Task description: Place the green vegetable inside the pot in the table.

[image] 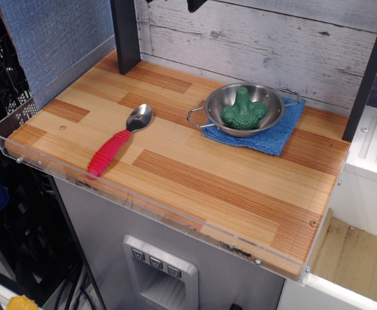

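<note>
The green vegetable (242, 115), a toy broccoli, lies inside the steel pot (274, 103) with its stem pointing up and back. The pot stands on a blue cloth (275, 138) at the back right of the wood-plank table (208, 187). Only the two dark fingertips of my gripper (173, 2) show at the top edge. They are well above the pot, to its left, spread apart and holding nothing.
A steel spoon with a red handle (117, 143) lies on the left half of the table. A black post (125, 32) stands at the back left and another (368, 71) at the right. A clear acrylic rim (143, 200) runs along the front edge.
</note>
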`<state>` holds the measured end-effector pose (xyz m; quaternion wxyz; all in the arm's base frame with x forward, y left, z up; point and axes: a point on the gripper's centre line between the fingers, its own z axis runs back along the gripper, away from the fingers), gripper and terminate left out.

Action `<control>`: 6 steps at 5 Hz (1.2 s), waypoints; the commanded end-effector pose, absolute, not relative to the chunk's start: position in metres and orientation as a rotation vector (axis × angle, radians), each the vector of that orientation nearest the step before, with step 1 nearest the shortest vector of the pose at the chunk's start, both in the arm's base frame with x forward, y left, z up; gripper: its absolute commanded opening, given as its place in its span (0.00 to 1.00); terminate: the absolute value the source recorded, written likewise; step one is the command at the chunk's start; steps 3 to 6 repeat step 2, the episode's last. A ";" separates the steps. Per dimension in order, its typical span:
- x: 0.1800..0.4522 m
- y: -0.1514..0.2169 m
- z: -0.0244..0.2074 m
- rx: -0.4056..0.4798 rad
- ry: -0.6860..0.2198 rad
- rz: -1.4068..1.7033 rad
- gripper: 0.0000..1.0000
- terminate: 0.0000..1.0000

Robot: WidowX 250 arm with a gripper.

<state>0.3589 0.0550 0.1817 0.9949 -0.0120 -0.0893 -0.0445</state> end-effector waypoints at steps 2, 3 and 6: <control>0.347 0.061 0.201 -0.021 -0.182 -0.121 1.00 1.00; 0.347 0.061 0.201 -0.021 -0.182 -0.121 1.00 1.00; 0.347 0.061 0.201 -0.021 -0.182 -0.121 1.00 1.00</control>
